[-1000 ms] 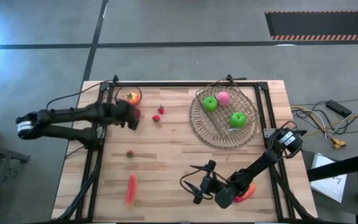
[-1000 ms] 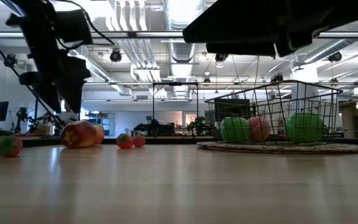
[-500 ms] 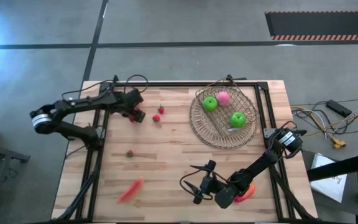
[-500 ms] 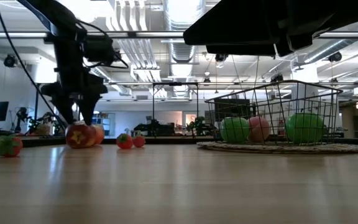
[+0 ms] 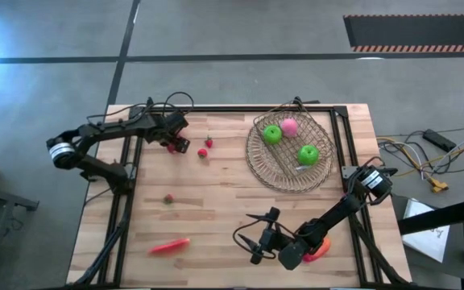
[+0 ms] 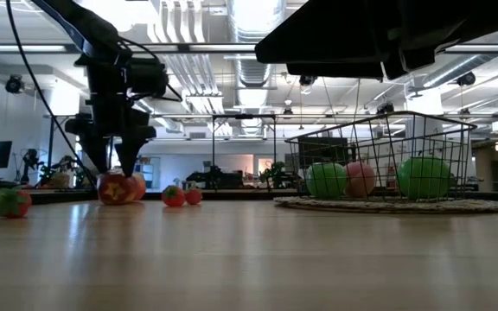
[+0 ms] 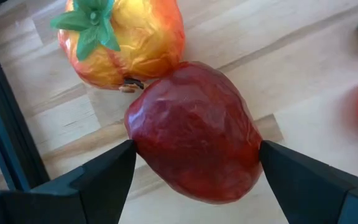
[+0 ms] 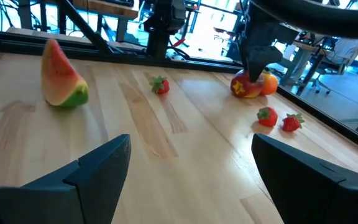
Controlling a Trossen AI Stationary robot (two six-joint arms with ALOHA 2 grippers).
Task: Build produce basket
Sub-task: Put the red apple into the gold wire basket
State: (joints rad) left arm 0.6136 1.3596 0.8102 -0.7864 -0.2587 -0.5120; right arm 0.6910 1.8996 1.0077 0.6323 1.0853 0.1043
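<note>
- We see the left end effector (image 5: 173,143) lowered at the far left part of the bench (image 5: 216,201), its fingers spread wide on either side of a dark red fruit (image 7: 196,132); in the left wrist view a finger (image 7: 101,174) stands just beside each flank of it, and we cannot tell whether they touch.
- Just beyond that fruit, touching it, lies the orange-red tomato (image 7: 122,40) with its green leafy top.
- A little to the side of the left end effector, toward the basket, lie two small red strawberries (image 5: 205,147), near each other.
- Nearer the front edge than this end effector sits a third strawberry (image 5: 167,199), and farther on the watermelon slice (image 5: 168,246) lies flat by the front left of the bench.
- The basket (image 5: 290,150) sits well apart from the left end effector, at the far right of the bench; it holds two green apples (image 5: 308,154) and the pink peach (image 5: 288,126).
- The right end effector (image 5: 256,242) waits low near the front edge of the bench, its fingers apart and holding nothing.
- Behind its wrist we see a bit of orange-red (image 5: 321,248), mostly hidden by the arm.
</note>
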